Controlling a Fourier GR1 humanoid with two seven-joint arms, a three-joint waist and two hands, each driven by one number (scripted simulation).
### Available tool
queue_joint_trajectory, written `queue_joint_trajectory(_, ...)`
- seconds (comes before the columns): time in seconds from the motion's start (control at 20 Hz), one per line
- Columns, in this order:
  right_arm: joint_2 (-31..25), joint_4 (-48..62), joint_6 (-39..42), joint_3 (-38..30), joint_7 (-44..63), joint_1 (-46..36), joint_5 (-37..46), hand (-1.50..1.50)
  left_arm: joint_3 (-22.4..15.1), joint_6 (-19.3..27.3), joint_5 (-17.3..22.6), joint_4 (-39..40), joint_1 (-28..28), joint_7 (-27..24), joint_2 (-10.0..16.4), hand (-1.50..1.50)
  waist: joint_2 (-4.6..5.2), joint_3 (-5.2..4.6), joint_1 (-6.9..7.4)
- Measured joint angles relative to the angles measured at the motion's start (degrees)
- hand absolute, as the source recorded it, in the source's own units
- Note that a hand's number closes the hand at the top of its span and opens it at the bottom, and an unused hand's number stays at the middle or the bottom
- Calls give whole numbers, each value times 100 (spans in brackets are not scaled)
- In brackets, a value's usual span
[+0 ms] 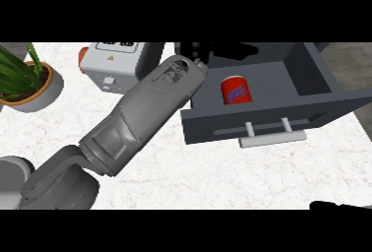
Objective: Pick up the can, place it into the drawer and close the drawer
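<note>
Can point(234, 91): smooth red cylinder w/ a blue mark on its side. It sits inside the open drawer point(207, 123), left of centre on the drawer floor, clear of the walls.

Drawer: dark grey, boxy, flat matte walls, pulled out over the bench point(218, 172). Front panel has a pale grey bar handle point(271, 138) on two short posts.

Left forearm point(138, 118): grey, angular panelled shell, runs diagonally from lower left to the drawer's back-left corner, just beside the can.

Left hand point(195, 49): black, mostly lost in the dark at the drawer's back. Open or closed, can't tell; not on the can.

Right hand point(340, 205): only a black sliver at the lower right edge, state can't tell.

Bench top: white, marble-like w/ faint veins.

Top left: spiky green plant point(15, 66) in a round pale pot point(45, 96) w/ orange rim. Beside it, a pale grey box point(116, 64) w/ rounded corners.
</note>
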Motion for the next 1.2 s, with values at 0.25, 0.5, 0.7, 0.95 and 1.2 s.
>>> queue_joint_trajectory(0.25,-265,-21,7,178,-90,-284,607,-150,28,30,250,-148,-25,-99,-1,-150,-12,-2,99)
queue_joint_trajectory(0.5,-461,47,-73,466,-329,-326,1491,-150,92,168,440,-238,-46,-288,-1,-150,-43,-3,216)
queue_joint_trajectory(0.7,-628,310,-236,806,-412,-452,2468,-150,59,270,458,-234,-253,-183,-1,-150,-73,-5,356)
queue_joint_trajectory(0.95,-755,864,-456,1272,-427,-772,3580,-150,24,274,455,-323,-213,-107,-1,-150,-108,-7,525)
queue_joint_trajectory(1.2,-754,1716,-823,1682,-462,-986,4588,-150,97,283,363,-421,-173,-17,49,-150,-141,-8,675)
